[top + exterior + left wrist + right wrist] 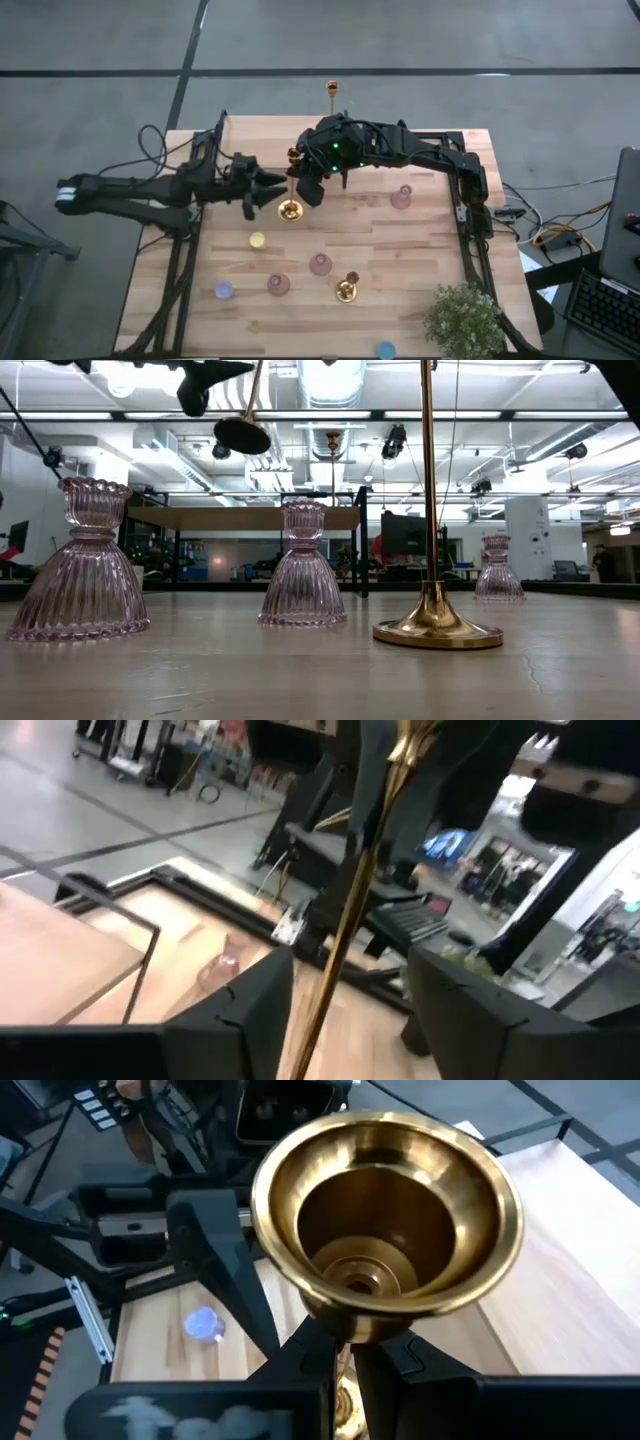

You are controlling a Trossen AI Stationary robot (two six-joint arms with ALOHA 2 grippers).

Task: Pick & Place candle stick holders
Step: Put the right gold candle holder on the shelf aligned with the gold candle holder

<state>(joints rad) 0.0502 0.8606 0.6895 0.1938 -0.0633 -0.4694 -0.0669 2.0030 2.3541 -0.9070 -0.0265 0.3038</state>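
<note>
Likely top-heavy, stiff and slick: gold candlestick [291,185] lifted off the table, stem clenched in right gripper [303,177] just under the cup; left gripper [270,187] spread wide just short of the stem lower down. Best gripped mid-stem.

Crowded middle, open near-left edge
Both arms and a raised gold candlestick [291,185] block mid-desk [420,300]; pink glass holders [320,264] dot the front, seemingly passable between.

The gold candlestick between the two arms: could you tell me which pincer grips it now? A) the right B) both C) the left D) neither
A: the right pincer is shut on the candlestick just under its cup, while the left pincer stands open just short of the stem.
</note>
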